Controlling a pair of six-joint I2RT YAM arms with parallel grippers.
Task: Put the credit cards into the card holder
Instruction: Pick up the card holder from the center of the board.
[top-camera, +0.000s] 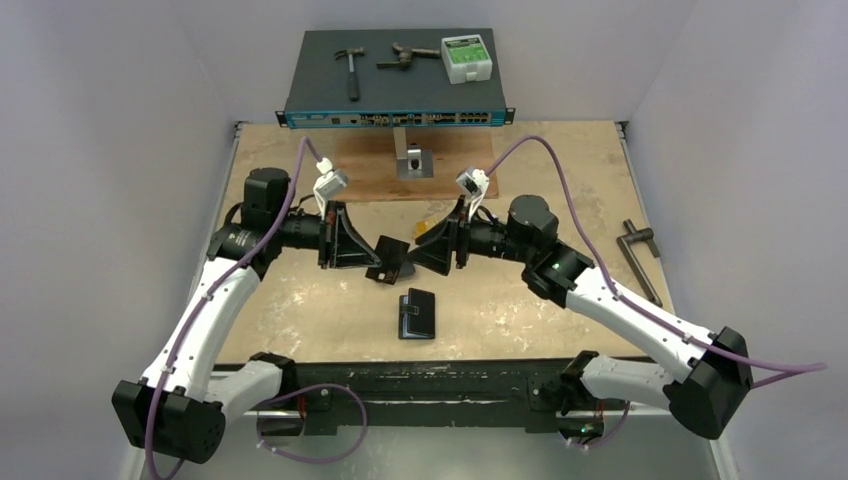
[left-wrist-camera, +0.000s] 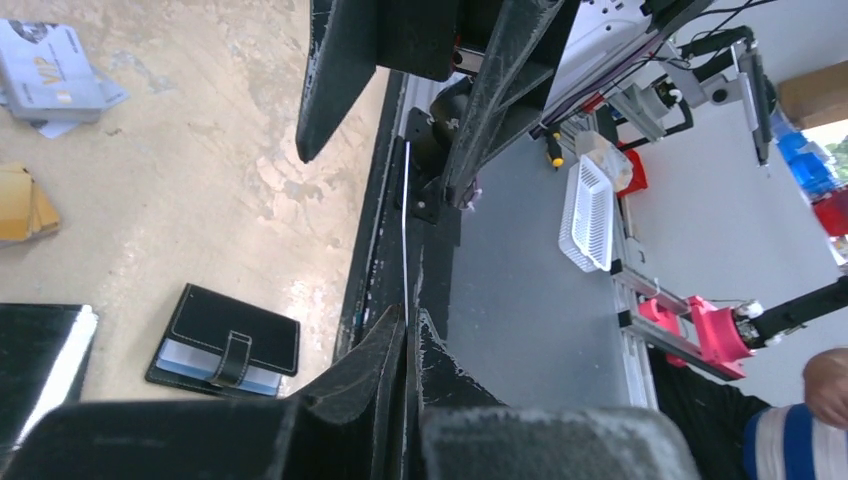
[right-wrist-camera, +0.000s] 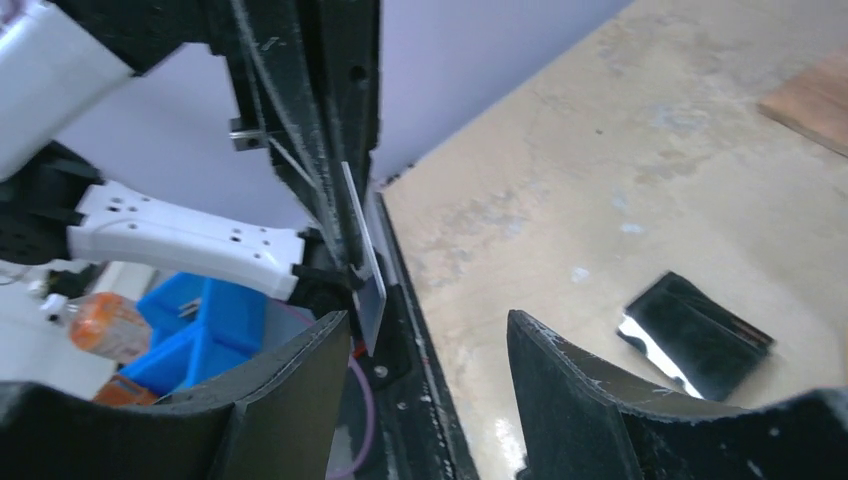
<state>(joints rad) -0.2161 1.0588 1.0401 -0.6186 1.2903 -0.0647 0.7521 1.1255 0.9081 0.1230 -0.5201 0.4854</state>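
Two robot arms lean in over a worn wooden table (top-camera: 300, 320) until their tips almost meet at its middle. The left gripper (left-wrist-camera: 405, 340) is pressed together on one end of a black card (right-wrist-camera: 368, 270). It holds the card in the air, edge-on to its own camera, so the card shows there only as a thin bright line. This pose looks chosen for a handover, since the card's free end is offered straight to the other arm. The right gripper (right-wrist-camera: 428, 320) is spread wide and holds nothing. The card's free end sits inside its gap, close to one finger, though I cannot tell whether they touch. Below the grippers a plain black pouch (top-camera: 392, 258) lies on the table with a pale strip along one edge. The card holder (top-camera: 418, 313) lies flat nearer the front edge, apart from both grippers. Its snap tab is folded over one edge, and light layers show beneath the cover. It seems closed, so it probably has to be opened before any card goes in. In the left wrist view, silver-grey cards (left-wrist-camera: 50, 70) and a gold-orange card (left-wrist-camera: 25, 205) lie loose on the table, away from the holder.
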